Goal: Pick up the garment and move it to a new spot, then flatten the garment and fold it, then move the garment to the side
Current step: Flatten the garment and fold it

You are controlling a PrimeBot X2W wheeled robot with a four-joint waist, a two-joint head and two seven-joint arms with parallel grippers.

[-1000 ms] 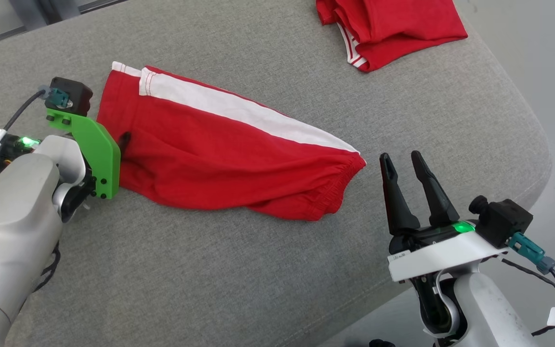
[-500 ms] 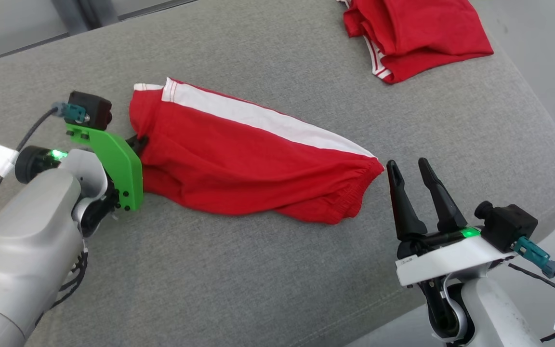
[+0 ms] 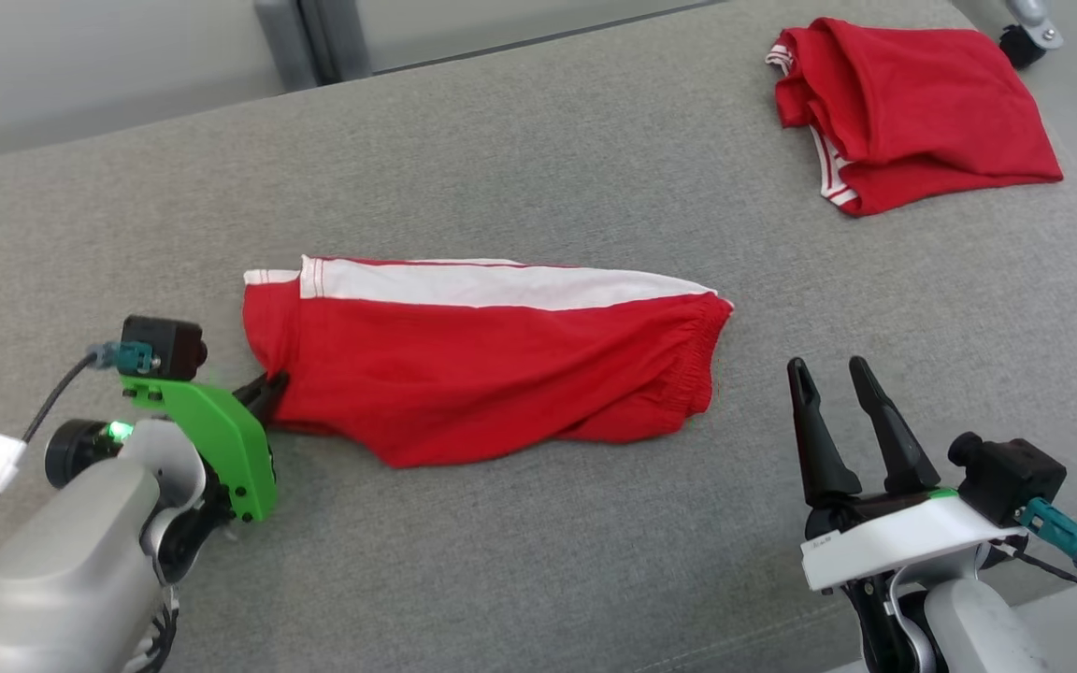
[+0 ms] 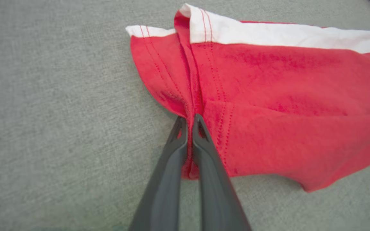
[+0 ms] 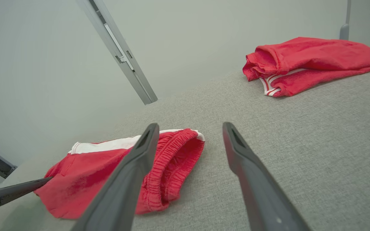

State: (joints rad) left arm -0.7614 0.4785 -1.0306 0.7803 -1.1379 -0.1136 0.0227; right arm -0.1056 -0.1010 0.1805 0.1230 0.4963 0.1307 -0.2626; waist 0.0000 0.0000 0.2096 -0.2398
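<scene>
Red shorts (image 3: 492, 374) lying flat mid-cushion on grey sofa (image 3: 538, 570), leg hem at nine o'clock pinched tight by left gripper (image 3: 267, 385), seemingly for dragging straight along the surface; right gripper (image 3: 826, 366) spread wide, idle at four o'clock.

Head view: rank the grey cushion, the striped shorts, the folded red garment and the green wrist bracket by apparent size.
1. grey cushion
2. striped shorts
3. folded red garment, farther from the camera, so less sure
4. green wrist bracket
</scene>
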